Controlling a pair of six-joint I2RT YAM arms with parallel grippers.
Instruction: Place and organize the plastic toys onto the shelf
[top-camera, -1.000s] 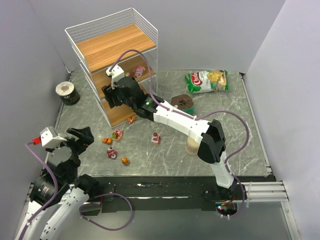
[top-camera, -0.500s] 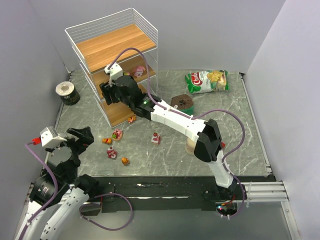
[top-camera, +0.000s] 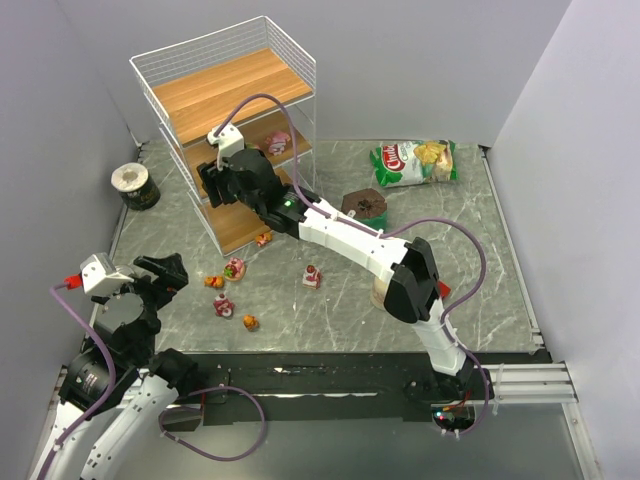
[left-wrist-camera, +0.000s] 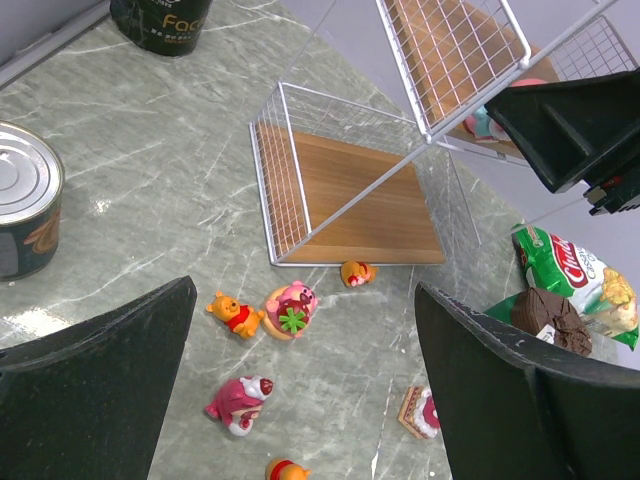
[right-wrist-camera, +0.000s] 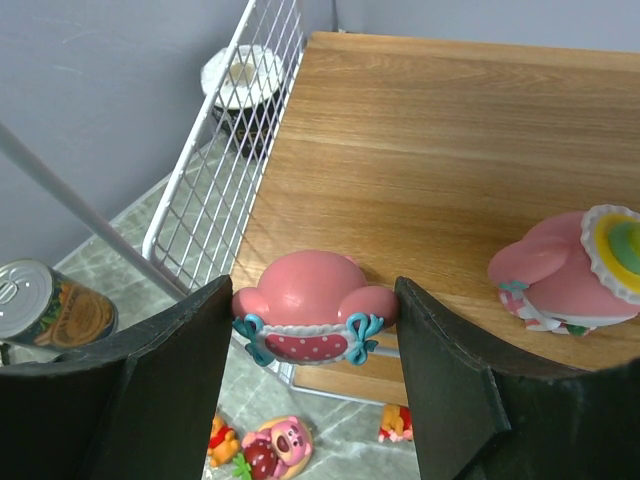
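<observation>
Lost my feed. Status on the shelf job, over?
Right gripper: jaws shut on pink toy at shelf's middle tier edge. Left gripper: jaws open, over table. Six toys loose on table. Second toy on tier, apart.

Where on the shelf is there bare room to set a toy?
The top tier is all bare wood, the bottom tier too. On the middle tier, free wood lies behind the pink bow toy and left of the other pink toy. The table before the shelf is crowded with toys.
</observation>
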